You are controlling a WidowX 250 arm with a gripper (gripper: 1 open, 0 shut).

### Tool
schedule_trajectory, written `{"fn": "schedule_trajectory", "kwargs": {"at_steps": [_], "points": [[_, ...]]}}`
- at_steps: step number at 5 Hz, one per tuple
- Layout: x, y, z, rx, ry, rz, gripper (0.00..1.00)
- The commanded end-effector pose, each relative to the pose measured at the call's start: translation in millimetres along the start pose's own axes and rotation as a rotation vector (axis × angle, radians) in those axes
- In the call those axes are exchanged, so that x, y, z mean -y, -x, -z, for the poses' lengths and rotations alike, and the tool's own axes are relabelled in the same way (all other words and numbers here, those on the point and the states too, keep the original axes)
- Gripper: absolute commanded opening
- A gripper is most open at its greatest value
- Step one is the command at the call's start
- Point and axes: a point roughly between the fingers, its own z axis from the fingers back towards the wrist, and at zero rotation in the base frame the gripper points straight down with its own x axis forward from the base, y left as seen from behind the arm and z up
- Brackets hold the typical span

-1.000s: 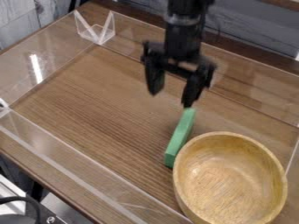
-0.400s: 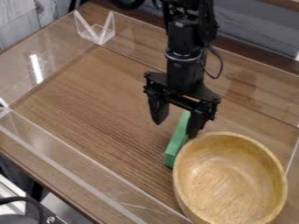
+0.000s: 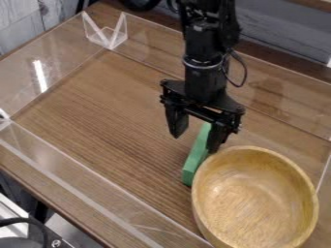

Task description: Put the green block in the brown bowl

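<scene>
The green block lies flat on the wooden table, a thin bar angled toward the front left, its near end just left of the brown bowl's rim. The brown bowl, light tan wood with visible grain, sits at the front right and holds nothing. My black gripper points straight down over the block's far end, open, with one finger on each side of the bar. The far tip of the block shows between the fingers.
A clear acrylic wall runs around the table along the left and front. A clear plastic stand sits at the back left corner. Bare wood stretches left of the gripper.
The gripper came down and toward the front, from above the block's far end to straddling it. It stayed open. Over the last half second nothing moved.
</scene>
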Motion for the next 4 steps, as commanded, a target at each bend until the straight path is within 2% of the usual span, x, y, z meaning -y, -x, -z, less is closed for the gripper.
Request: {"fn": "schedule_trajectory", "kwargs": {"at_steps": [1,4], "points": [[2.2,-4.8,-9.9,0.048,0.013,0.009,1.0],[2.3,-6.8,-5.8,0.052,0.029,0.019,1.0]]}}
